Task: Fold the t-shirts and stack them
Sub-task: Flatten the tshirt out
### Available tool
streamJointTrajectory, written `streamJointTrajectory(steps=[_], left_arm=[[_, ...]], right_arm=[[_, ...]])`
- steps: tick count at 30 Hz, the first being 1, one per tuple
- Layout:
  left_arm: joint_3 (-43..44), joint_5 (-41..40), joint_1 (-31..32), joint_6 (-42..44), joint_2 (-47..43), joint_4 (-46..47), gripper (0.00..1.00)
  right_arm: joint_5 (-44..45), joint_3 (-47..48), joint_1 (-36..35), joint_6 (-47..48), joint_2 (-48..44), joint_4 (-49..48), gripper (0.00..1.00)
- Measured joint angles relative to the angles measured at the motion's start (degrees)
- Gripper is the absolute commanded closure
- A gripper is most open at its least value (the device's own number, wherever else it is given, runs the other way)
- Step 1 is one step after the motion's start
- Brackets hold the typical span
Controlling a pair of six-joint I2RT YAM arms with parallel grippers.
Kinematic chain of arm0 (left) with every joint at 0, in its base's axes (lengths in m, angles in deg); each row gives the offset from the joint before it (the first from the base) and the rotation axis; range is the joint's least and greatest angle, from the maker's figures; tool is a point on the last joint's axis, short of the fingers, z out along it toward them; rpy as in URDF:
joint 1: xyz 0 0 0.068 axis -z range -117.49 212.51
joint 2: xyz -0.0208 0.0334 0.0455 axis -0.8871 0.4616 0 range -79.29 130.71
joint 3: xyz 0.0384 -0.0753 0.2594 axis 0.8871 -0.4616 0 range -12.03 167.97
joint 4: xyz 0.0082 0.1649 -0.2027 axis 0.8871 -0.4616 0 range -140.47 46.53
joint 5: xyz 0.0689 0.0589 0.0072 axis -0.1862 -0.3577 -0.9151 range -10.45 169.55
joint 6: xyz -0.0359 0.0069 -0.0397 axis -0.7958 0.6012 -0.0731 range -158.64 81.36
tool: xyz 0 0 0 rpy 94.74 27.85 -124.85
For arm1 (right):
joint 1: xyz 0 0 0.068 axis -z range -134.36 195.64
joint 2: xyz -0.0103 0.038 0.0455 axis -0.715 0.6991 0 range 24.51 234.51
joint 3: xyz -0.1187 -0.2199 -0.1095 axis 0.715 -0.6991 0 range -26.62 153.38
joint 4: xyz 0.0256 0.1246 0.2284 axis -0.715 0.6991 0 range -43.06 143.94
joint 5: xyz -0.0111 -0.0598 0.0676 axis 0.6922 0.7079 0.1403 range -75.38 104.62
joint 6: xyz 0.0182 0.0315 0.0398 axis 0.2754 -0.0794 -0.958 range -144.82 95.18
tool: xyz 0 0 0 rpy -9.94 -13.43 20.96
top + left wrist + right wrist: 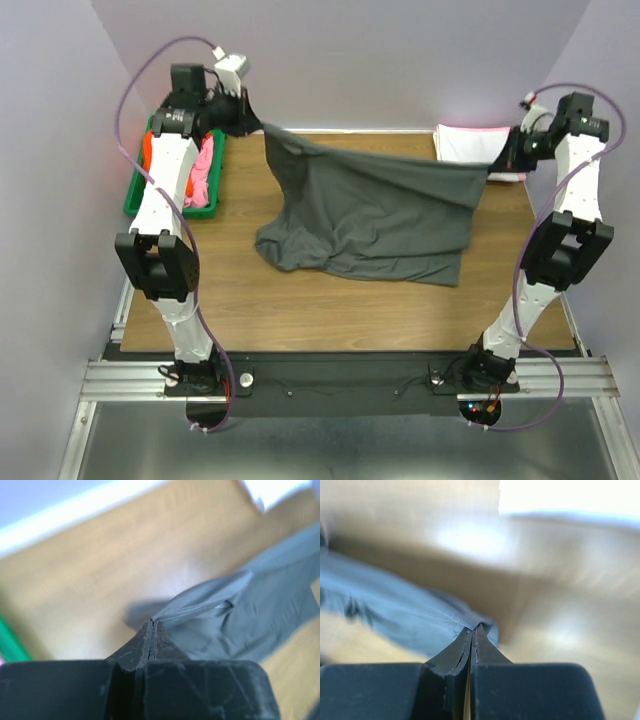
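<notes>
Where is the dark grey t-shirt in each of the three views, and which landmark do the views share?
Top external: the dark grey t-shirt hangs at the centre between the left gripper and the right gripper, lower part on the table.
Left wrist: right half, from the fingertips to the right edge.
Right wrist: left half, from the fingertips to the left edge.
Shared landmark: the white folded cloth, top right in every view.

**Twin white arms, black joints, purple cables**

The left arm [165, 190] and the right arm [565, 200] have white shells broken by boxy black joint blocks. A thin purple cable [122, 100] loops along each arm. Their black bases [200, 375] are bolted to a silver rail [350, 380]. The left claw [151, 623] and the right claw [472, 628] have matte black, scuffed fingers.
</notes>
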Motion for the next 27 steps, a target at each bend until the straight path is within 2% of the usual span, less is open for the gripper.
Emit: streamJointTrajectory(steps=[4, 7, 9, 12, 16, 20, 24, 27], left_arm=[[12.6, 0.0, -1.1, -4.7, 1.9, 4.1, 1.0], [13.1, -0.1, -1.7, -6.7, -1.2, 8.5, 1.0], [8.8, -0.7, -1.9, -6.7, -5.3, 11.8, 1.0], [-2.1, -1.6, -2.1, -5.3, -13.7, 13.9, 1.0], [-20.2, -2.3, -2.1, -0.9, -23.7, 12.6, 1.0], [-31.9, -2.8, -2.2, 4.2, -25.2, 8.0, 1.0], [-38.7, -3.4, -2.4, 8.0, -24.7, 0.6, 1.0], [-37.9, -3.5, -2.5, 8.3, -22.9, -0.4, 1.0]], right_arm=[[-0.2, 15.9, 0.0, -0.1, 2.6, 0.9, 1.0], [-1.1, 22.8, 0.0, -0.8, 1.3, 0.4, 1.0], [-1.6, 21.9, 0.0, -0.4, -1.8, 0.0, 0.99], [-2.2, 14.2, 0.0, 1.3, -7.9, -0.5, 0.99], [-3.8, -1.9, 0.0, 5.9, -12.6, 2.9, 0.99], [-4.0, -18.6, 0.0, 11.0, -10.7, 5.1, 0.99], [-0.6, -31.2, -0.6, 14.3, -8.8, 9.0, 0.99], [0.3, -31.4, -1.4, 13.9, -7.2, 9.2, 0.99]])
